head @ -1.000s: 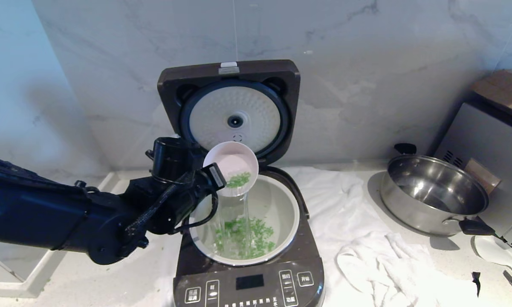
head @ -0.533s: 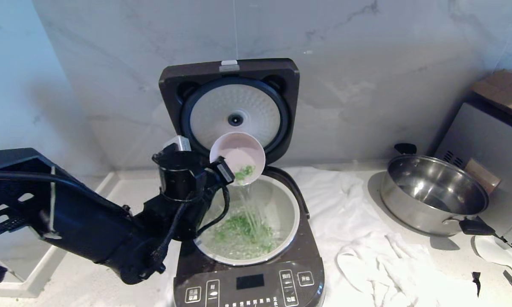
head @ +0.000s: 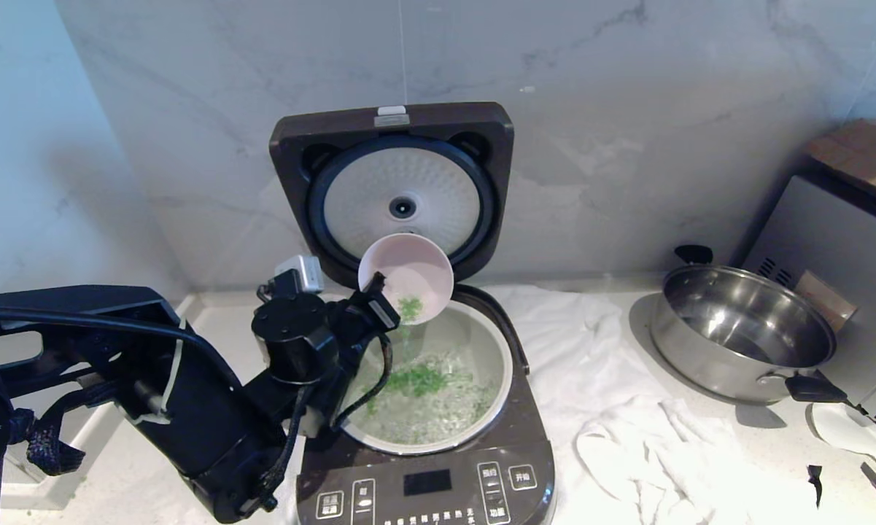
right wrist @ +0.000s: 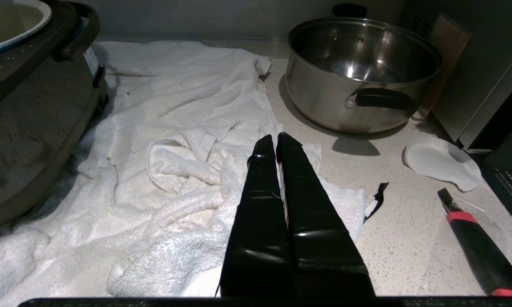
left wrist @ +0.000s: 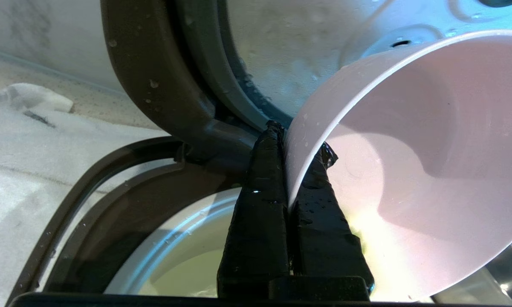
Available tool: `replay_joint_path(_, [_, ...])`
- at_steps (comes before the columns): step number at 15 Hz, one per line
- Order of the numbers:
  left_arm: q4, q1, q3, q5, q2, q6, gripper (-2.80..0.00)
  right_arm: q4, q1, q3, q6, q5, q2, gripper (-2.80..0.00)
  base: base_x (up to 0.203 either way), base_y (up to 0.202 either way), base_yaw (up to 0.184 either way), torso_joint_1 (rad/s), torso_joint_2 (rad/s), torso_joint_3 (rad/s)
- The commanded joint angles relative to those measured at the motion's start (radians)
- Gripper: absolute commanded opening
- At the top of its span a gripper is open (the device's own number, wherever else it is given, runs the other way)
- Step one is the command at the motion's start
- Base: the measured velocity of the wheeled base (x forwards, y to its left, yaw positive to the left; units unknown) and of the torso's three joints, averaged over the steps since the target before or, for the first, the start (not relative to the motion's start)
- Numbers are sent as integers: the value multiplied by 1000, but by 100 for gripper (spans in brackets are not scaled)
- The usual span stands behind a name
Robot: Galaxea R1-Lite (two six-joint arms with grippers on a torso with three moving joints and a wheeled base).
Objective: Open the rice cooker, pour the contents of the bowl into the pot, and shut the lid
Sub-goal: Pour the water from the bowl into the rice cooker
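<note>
The dark rice cooker [head: 423, 485] stands in front of me with its lid [head: 292, 146] raised upright against the wall. My left gripper [head: 379, 295] is shut on the rim of the pale pink bowl [head: 408, 266], which it holds tipped steeply over the white pot [head: 508, 368]. In the left wrist view my left gripper [left wrist: 296, 140] has one finger inside and one outside the wall of the bowl [left wrist: 409, 170]. Green bits [head: 419, 379] float in liquid in the pot, and a few [head: 410, 306] cling to the bowl's lower lip. My right gripper [right wrist: 275, 138] is shut and empty above the towel.
A crumpled white towel [head: 627, 408] lies right of the cooker. A steel pan [head: 744, 332] with black handles stands at the right, beside a grey appliance [head: 839, 240]. A red-and-black tool [right wrist: 473, 238] lies on the counter. The marble wall is close behind the lid.
The left wrist has rolled and the bowl is tipped further. Most green bits and liquid have fallen into the pot; the stream has thinned. The left arm's elbow has shifted right.
</note>
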Motion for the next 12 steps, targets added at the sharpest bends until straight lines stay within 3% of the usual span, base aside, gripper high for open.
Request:
replay_joint_path(1, [-9, -2, -9, 1, -12, -2, -280, 0, 1, 0, -1, 1, 1, -280, 0, 0, 0, 0, 0, 0])
replay_joint_path(7, [-9, -2, -63, 4, -47, -2, -280, 0, 1, 0, -1, 1, 1, -280, 0, 0, 0, 0, 0, 0])
replay_joint_path(12, [-9, 63, -99, -36, -99, -2, -280, 0, 1, 0, -1, 1, 1, -280, 0, 0, 0, 0, 0, 0])
